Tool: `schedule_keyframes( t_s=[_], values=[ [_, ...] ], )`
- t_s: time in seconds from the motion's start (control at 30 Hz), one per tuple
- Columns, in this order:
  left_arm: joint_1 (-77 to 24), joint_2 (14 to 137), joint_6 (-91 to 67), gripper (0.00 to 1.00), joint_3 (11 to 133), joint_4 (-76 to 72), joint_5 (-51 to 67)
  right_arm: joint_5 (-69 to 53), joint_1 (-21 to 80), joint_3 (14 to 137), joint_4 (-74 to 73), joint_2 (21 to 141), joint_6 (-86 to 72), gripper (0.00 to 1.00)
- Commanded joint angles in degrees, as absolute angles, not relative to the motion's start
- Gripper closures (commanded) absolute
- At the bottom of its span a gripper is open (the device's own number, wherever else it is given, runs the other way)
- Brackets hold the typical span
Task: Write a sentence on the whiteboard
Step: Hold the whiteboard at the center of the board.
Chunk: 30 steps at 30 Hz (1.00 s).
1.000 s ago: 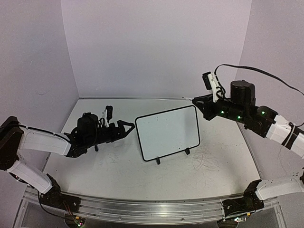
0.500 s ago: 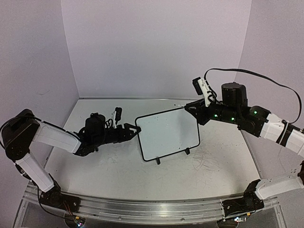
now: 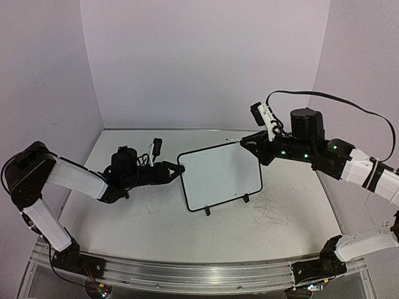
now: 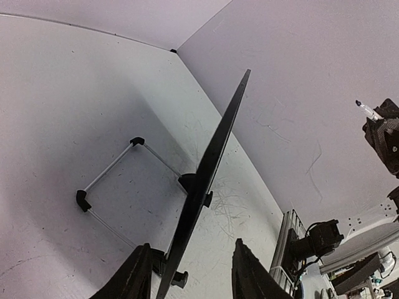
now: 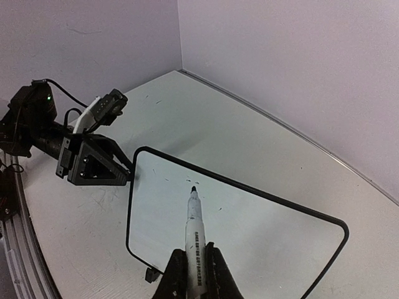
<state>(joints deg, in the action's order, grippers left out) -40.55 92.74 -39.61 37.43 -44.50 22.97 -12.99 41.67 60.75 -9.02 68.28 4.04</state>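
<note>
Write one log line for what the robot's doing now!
left gripper: open, astride whiteboard left edge | right gripper: shut on marker, tip aimed at whiteboard | sentence: none yet

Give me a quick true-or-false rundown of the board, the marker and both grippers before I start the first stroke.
1. The whiteboard has no words written on it. True.
2. The right gripper is empty. False: it is shut on a marker, whose tip points at the board face.
3. The left gripper has a finger on each side of the board's edge on the left arm's side. True; a gap shows beside one finger, so it has not clamped.
4. The whiteboard lies flat on the table. False: it stands tilted on its two small feet.
</note>
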Motion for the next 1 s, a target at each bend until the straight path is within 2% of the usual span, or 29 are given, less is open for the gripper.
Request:
schedule_keyframes(
  t_s=[0.0, 0.4, 0.6, 0.73, 0.87, 0.97],
  values=[
    [-39.3, 94.1, -37.1, 0.58, 39.2, -48.7, 27.4, -14.6, 42.0, 62.9, -6.7, 69.0, 4.8, 1.0],
    [-38.6, 95.0, -32.8, 0.88, 39.1, -48.8, 29.8, -10.3, 44.9, 63.1, -7.4, 69.9, 6.4, 1.0],
    [-38.6, 95.1, -30.7, 0.93, 39.1, -48.8, 31.1, -9.7, 45.6, 63.0, -7.8, 70.3, 6.6, 1.0],
    [-38.6, 95.4, -30.3, 0.91, 39.1, -48.8, 32.1, -9.4, 45.9, 63.0, -8.0, 70.6, 6.7, 1.0],
    [-38.6, 96.8, -30.6, 0.75, 40.2, -48.8, 33.4, -9.6, 46.1, 63.4, -8.1, 71.3, 6.9, 1.0],
    [-38.6, 97.4, -30.5, 0.71, 41.1, -48.9, 33.6, -9.6, 46.3, 63.6, -8.2, 72.0, 7.0, 1.0]
  ],
)
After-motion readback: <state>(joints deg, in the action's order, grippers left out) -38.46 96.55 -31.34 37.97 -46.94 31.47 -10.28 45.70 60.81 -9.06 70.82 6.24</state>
